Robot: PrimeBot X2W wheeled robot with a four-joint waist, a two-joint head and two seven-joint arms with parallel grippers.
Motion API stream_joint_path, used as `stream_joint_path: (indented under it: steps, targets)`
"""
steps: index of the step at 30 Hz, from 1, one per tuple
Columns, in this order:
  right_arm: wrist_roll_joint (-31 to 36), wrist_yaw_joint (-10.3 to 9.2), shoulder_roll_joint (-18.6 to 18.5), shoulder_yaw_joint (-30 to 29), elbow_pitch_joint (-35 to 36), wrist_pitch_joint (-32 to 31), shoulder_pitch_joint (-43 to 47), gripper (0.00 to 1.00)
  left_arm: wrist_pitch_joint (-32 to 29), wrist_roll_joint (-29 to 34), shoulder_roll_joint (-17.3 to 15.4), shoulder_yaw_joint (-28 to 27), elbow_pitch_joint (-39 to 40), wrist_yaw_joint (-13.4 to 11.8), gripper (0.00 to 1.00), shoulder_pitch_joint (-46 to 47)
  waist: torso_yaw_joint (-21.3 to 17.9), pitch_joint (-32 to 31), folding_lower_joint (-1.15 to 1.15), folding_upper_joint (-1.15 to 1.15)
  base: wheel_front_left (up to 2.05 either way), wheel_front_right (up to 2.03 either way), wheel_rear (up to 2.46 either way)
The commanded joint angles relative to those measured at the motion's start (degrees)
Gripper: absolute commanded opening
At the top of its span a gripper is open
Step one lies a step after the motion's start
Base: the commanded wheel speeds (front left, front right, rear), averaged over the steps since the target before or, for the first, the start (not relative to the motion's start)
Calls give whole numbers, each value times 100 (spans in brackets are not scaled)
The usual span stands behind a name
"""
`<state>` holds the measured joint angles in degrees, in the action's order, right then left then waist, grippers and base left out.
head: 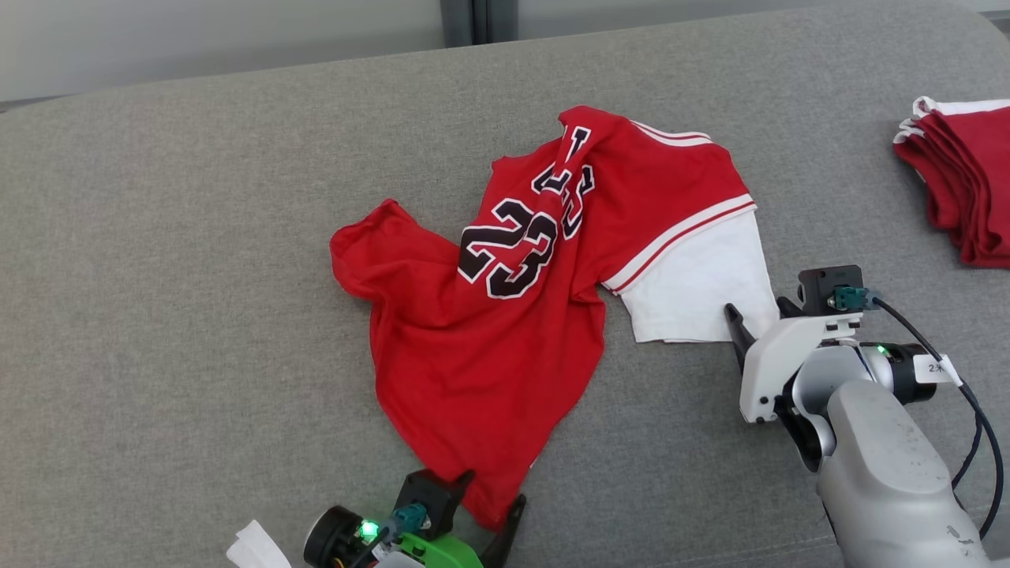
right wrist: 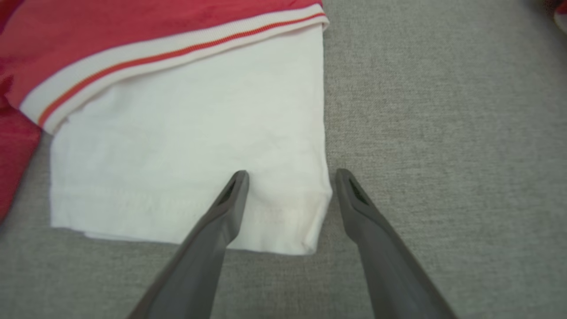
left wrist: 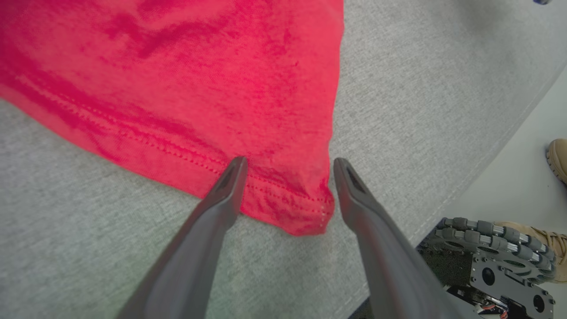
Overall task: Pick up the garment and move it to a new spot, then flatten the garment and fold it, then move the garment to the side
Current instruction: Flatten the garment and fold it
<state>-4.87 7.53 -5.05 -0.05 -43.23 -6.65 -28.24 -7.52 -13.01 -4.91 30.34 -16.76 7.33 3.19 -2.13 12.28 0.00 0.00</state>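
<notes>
Red jersey (head: pixel 489 331), black "23", crumpled on grey counter (head: pixel 158 276). Left pincer (left wrist: pixel 288 166) gapes around its hem corner; right pincer (right wrist: pixel 290 175) gapes around its white sleeve (right wrist: pixel 190 146) corner.

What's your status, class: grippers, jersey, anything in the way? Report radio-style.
Left gripper open at red hem corner. Right gripper open over white sleeve corner. Jersey crumpled, ungripped. Folded red stack far right, clear.

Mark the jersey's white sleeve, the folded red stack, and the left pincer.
white sleeve (right wrist: pixel 186 146), right wrist view, middle of the white fabric.
folded red stack (head: pixel 966 173), head view, its top red layer.
left pincer (left wrist: pixel 289 161), left wrist view, midway between its fingertips.
</notes>
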Motion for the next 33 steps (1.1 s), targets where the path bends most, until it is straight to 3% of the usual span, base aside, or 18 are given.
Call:
stream_joint_path:
  steps: [1, 3, 4, 5, 6, 7, 13, 17, 19, 24, 28, 33]
  targets:
    - [61, -10, 2, 24, -107, -9, -31, 100, -105, -26, -80, 23, -118, 12, 100, 31, -17, 16, 0, 0, 0, 0, 0]
    - [59, -10, 12, 55, -227, -68, -64, 100, -178, -30, -100, 89, -180, 12, 100, 44, -26, 31, 0, 0, 0, 0, 0]
    - [49, -10, 18, 67, -285, -88, -74, 100, -183, -40, -97, 106, -199, 12, 47, 51, -28, 36, 0, 0, 0, 0, 0]
    - [20, -10, 31, 102, -358, -130, -73, 100, -209, -29, -107, 141, -238, 13, 16, 66, -29, 37, 0, 0, 0, 0, 0]
    - [-63, -10, 48, 72, -410, -133, -83, 47, -213, -21, -118, 171, -266, 13, 0, 74, -32, 35, 0, 0, 0, 0, 0]
    - [-148, -10, 52, -68, -475, -99, -114, 0, -149, 18, -140, 206, -285, 14, 0, 106, -34, 29, 0, 0, 0, 0, 0]
    - [-1027, -10, 132, -575, -266, 267, -240, 0, 212, -310, -181, -220, -21, -161, 0, 110, 34, -184, 0, 0, 0, 0, 0]
    - [-2041, -10, 21, -715, 749, 303, -30, 0, 484, -789, -249, -780, 943, -258, 0, -12, 94, -415, 0, 0, 0, 0, 0]
    - [-2796, -9, -66, -897, 1608, 157, 174, 0, 415, -920, -437, -1022, 1583, -299, 0, -74, 110, -524, 0, 0, 0, 0, 0]
    - [-4026, -5, -228, -1689, 3917, -523, 796, 0, -75, -1350, -819, -1560, 3444, -393, 0, -126, 32, -648, 0, 0, 0, 0, 0]
    - [-4417, -5, -90, -2431, 5369, -1185, 837, 0, -781, -1487, -1289, -1880, 4705, -399, 0, 192, -91, -656, 0, 0, 0, 0, 0]
    - [-4449, -5, -77, -3197, 6230, -2130, -83, 0, -1817, -1872, -1826, -2186, 5536, -306, 0, 1201, -252, -506, 0, 0, 0, 0, 0]
